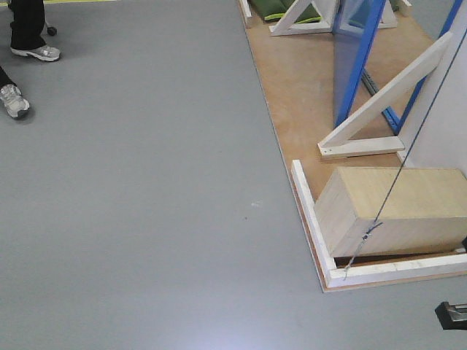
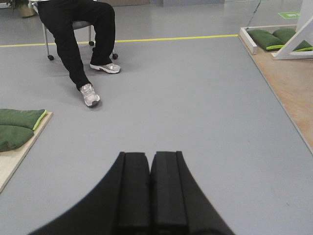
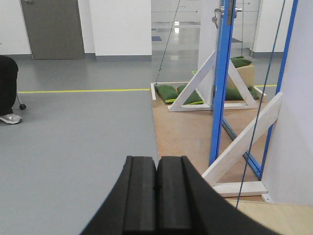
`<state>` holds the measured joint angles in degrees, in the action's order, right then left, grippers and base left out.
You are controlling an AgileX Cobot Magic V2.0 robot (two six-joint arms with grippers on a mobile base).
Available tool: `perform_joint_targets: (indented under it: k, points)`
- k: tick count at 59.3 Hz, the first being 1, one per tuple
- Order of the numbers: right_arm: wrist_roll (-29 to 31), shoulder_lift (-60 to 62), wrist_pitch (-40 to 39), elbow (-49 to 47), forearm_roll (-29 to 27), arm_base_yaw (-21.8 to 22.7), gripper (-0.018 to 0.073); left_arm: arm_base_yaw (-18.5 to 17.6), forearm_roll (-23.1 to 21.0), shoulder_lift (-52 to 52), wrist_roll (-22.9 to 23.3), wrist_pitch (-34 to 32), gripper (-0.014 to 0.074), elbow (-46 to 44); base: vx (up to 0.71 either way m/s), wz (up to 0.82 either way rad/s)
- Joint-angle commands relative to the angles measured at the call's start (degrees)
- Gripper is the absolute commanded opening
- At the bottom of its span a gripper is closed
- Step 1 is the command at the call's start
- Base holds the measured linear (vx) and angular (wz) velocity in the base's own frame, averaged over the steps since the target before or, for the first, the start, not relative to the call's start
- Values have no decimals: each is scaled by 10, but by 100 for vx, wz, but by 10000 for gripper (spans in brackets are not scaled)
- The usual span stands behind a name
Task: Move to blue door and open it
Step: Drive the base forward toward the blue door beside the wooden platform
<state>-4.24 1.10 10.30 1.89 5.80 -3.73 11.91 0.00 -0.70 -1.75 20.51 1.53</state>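
The blue door (image 3: 221, 98) stands nearly edge-on ahead and to the right on a wooden platform (image 3: 181, 127). Its silver lever handle (image 3: 216, 17) shows high up. In the front view the door (image 1: 359, 65) is at the top right, with its handle out of frame. My right gripper (image 3: 157, 161) is shut and empty, well short of the door and low. My left gripper (image 2: 149, 157) is shut and empty over bare grey floor, pointing away from the door.
White diagonal braces (image 1: 387, 98) prop the door frame. A pale wooden box (image 1: 398, 208) lies at the platform's near corner, crossed by a thin taut cord (image 1: 408, 149). Green cushions (image 3: 168, 92) lie behind. A seated person's legs (image 2: 78, 44) are to the left.
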Motion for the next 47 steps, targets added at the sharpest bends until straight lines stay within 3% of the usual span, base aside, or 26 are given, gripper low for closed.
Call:
perform_joint_targets:
  k: [1,47]
  points:
    - [3,7,-48,9,0,3,2,-4,0,-9,2,-44,70,3,40,8]
    - [3,5,-47,9,0,3,2,-4,0,-9,2,-44,70,3,43,8]
